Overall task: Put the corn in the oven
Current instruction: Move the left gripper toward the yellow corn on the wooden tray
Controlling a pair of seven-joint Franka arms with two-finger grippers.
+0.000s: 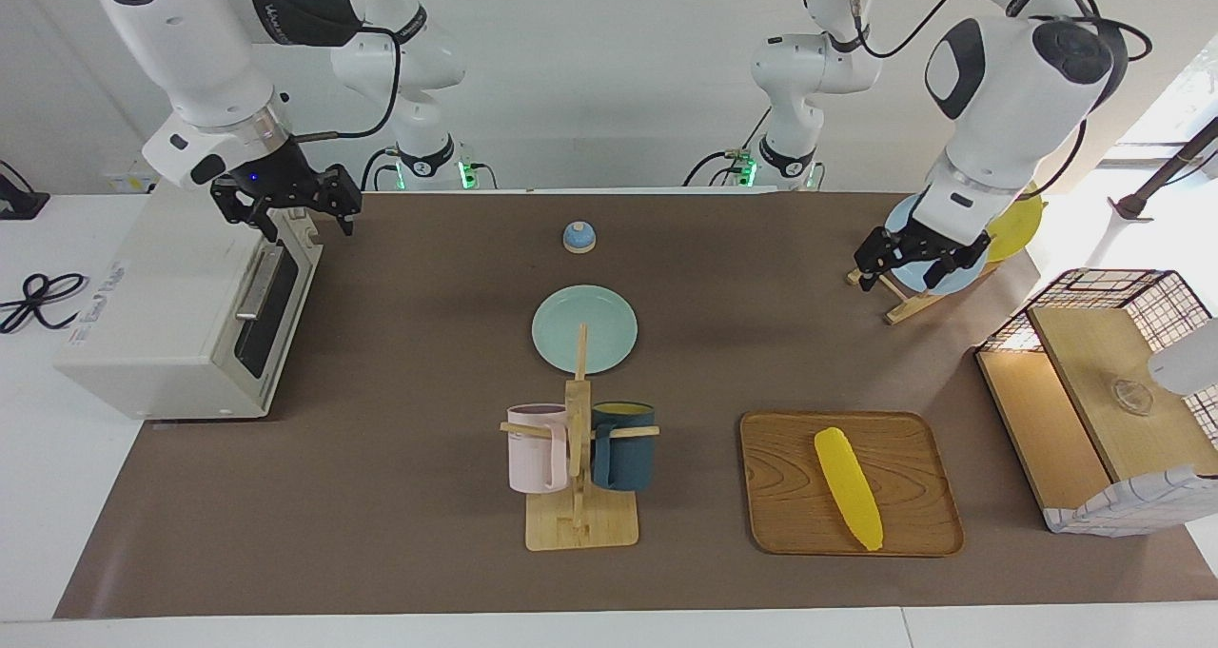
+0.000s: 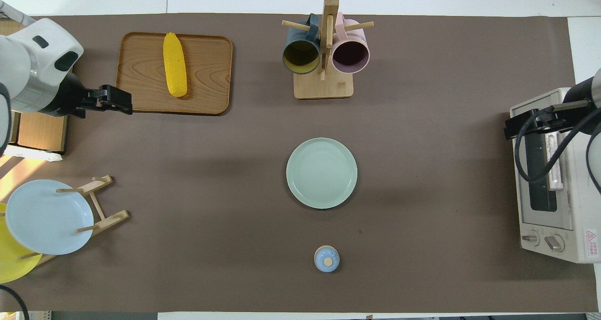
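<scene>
Facing view: left gripper point(image 1: 899, 269), fingers spread, is hanging near the tray's edge; ridged yellow corn point(image 1: 847, 487) is lying on the wooden tray point(image 1: 913, 524) beneath. Right gripper point(image 1: 285, 208), spread, is hovering over the boxy oven point(image 1: 162, 315).

Overhead view: left gripper point(image 2: 119, 100) is sitting beside the tray point(image 2: 206, 75) and tapered corn point(image 2: 174, 64).

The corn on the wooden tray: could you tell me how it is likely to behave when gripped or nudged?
The corn looks rigid, so it probably won't sag. Its rounded, tapered body may roll on the flat wooden tray if nudged sideways.
</scene>
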